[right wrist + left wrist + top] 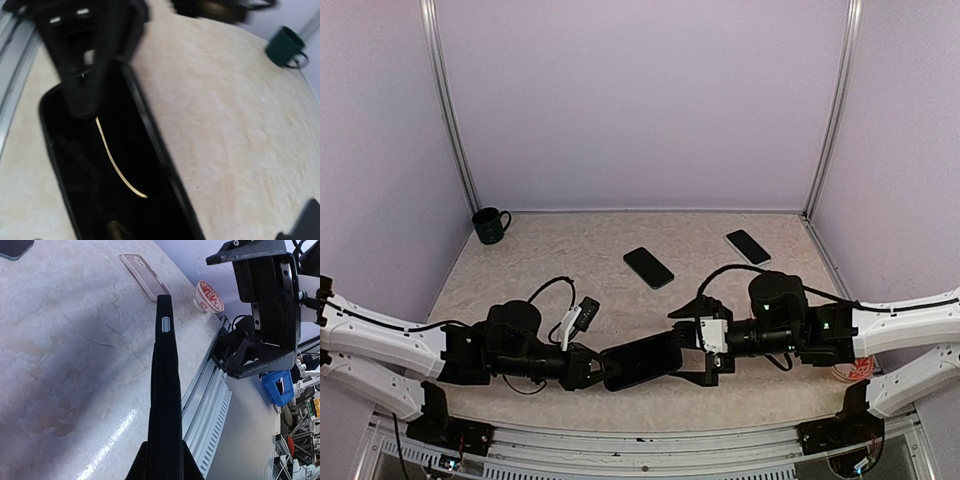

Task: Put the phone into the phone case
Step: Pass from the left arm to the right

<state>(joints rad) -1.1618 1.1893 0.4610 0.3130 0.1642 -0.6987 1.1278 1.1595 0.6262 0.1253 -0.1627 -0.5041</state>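
Near the marbled beige table's (540, 262) front edge, my left gripper (594, 368) clamps a black rectangular phone case (642, 362), contents unclear. My right gripper (696, 347) gapes at its three o'clock. A flat black phone (649, 267) lies at twelve o'clock, with open tabletop around it.

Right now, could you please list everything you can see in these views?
mug: one, dark green, far left corner of the table.
phone: one, black, flat at mid-table.
phone case: one, greyish, flat at far right.
cup: one, red and white, near right edge.
phone-shaped slab: one, black, held off the table between the arms; I cannot tell whether it is a phone, a case or both.
table: one, beige marbled.
left pincer: one, black, shut on the slab's left end.
right pincer: one, black, open at the slab's right end.
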